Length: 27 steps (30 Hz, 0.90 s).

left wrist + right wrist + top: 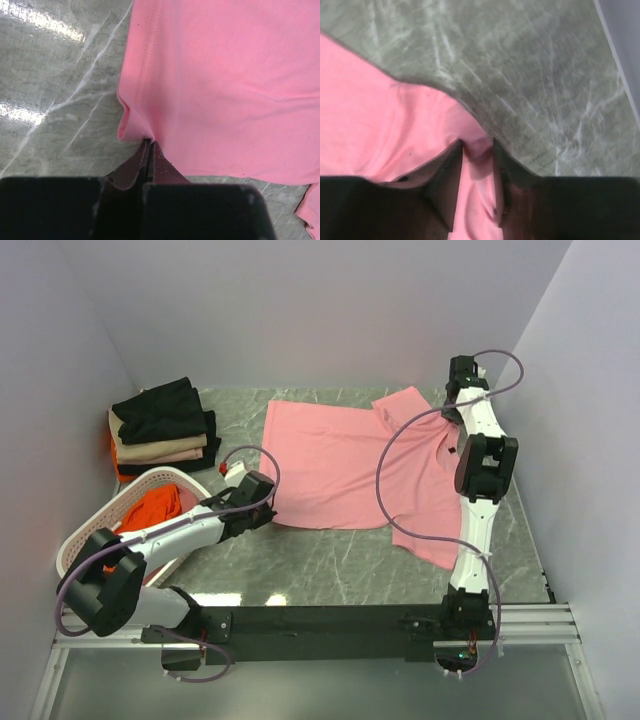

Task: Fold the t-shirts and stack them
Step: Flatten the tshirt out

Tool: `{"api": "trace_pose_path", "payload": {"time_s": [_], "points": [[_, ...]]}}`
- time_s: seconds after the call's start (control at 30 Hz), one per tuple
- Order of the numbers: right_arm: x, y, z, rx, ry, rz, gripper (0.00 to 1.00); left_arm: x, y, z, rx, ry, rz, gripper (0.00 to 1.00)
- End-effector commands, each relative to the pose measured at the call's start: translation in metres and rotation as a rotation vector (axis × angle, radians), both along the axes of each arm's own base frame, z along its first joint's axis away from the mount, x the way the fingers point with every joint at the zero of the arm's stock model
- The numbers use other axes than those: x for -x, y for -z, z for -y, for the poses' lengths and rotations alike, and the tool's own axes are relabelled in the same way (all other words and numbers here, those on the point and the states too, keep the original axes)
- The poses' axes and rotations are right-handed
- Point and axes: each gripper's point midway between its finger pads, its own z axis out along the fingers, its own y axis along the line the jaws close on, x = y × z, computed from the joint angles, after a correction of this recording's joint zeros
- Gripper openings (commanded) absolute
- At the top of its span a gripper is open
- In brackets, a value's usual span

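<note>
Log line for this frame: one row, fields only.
shirt: pink t-shirt spread out | left end effector: shut on hem corner | right end effector: open astride cloth edge | stack: folded shirts far-left

Bright, even light — white glare on the table [45, 25], wrist-view foregrounds dark, blurred.

A grey-green marbled table [330, 565] spreads across the scene, glossy, with pale veins and a few patches of glare. A white plastic basket [172, 473] sits at its left side. Plain pale walls [300, 310] close in three sides, and a black plate [330, 621] and silver rails [535, 620] line the near edge.
</note>
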Motion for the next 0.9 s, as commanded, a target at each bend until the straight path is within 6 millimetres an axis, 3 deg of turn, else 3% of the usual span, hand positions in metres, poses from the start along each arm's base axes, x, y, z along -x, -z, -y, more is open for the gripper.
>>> {"api": "trace_pose_path", "payload": {"time_s": [0.0,0.03,0.07,0.1,0.13,0.17,0.2,0.23,0.37,0.4,0.43,0.47,0.5,0.53,0.57,0.6,0.63,0.73,0.87], "points": [[-0.006,-0.04,-0.01,-0.059,-0.051,0.116,0.41,-0.003,-0.009,0.001,0.022,-0.016,0.038,0.01],[-0.007,-0.067,-0.012,-0.068,-0.06,0.18,0.53,-0.004,-0.009,0.002,0.025,-0.007,0.041,0.01],[-0.004,-0.073,-0.02,-0.096,-0.078,0.195,0.58,-0.004,-0.01,0.003,0.025,-0.003,0.042,0.01],[0.008,-0.064,-0.023,-0.116,-0.074,0.17,0.67,-0.004,-0.01,0.003,0.021,0.003,0.043,0.01],[0.014,-0.088,-0.025,-0.118,-0.076,0.217,0.71,-0.004,-0.011,0.005,0.026,0.013,0.043,0.01],[0.021,-0.094,-0.026,-0.124,-0.062,0.227,0.73,-0.005,-0.011,0.006,0.029,0.018,0.047,0.0],[0.04,-0.078,-0.029,-0.136,-0.049,0.181,0.75,-0.005,-0.012,0.007,0.035,0.022,0.05,0.01],[0.05,-0.105,-0.032,-0.137,-0.052,0.241,0.75,-0.005,-0.013,0.007,0.037,0.029,0.054,0.01],[0.117,-0.108,-0.049,-0.158,-0.009,0.237,0.72,-0.004,-0.022,0.007,0.039,0.052,0.086,0.01],[0.146,-0.08,-0.055,-0.169,0.005,0.164,0.72,-0.005,-0.024,0.006,0.033,0.056,0.094,0.01],[0.165,-0.094,-0.061,-0.186,0.0,0.194,0.71,-0.005,-0.025,0.004,0.016,0.07,0.096,0.0],[0.181,-0.088,-0.068,-0.222,0.012,0.183,0.7,-0.006,-0.029,0.005,0.01,0.078,0.106,0.01],[0.209,-0.061,-0.076,-0.248,0.018,0.112,0.68,-0.006,-0.029,0.005,0.002,0.087,0.107,0.01],[0.226,-0.069,-0.085,-0.274,-0.002,0.133,0.67,-0.006,-0.03,0.004,-0.011,0.101,0.111,0.01],[0.24,-0.063,-0.097,-0.29,-0.014,0.119,0.67,-0.006,-0.032,0.004,-0.012,0.106,0.118,0.01],[0.265,-0.042,-0.1,-0.285,-0.002,0.062,0.67,-0.006,-0.031,0.003,-0.019,0.119,0.121,0.01],[0.283,-0.046,-0.107,-0.276,-0.013,0.057,0.67,-0.006,-0.032,0.003,-0.019,0.123,0.126,0.01],[0.324,-0.036,-0.108,-0.269,0.023,0.005,0.67,-0.006,-0.032,0.003,-0.029,0.143,0.13,0.01],[0.35,-0.035,-0.102,-0.255,0.072,-0.005,0.67,-0.008,-0.035,0.004,-0.021,0.165,0.142,0.0]]}}
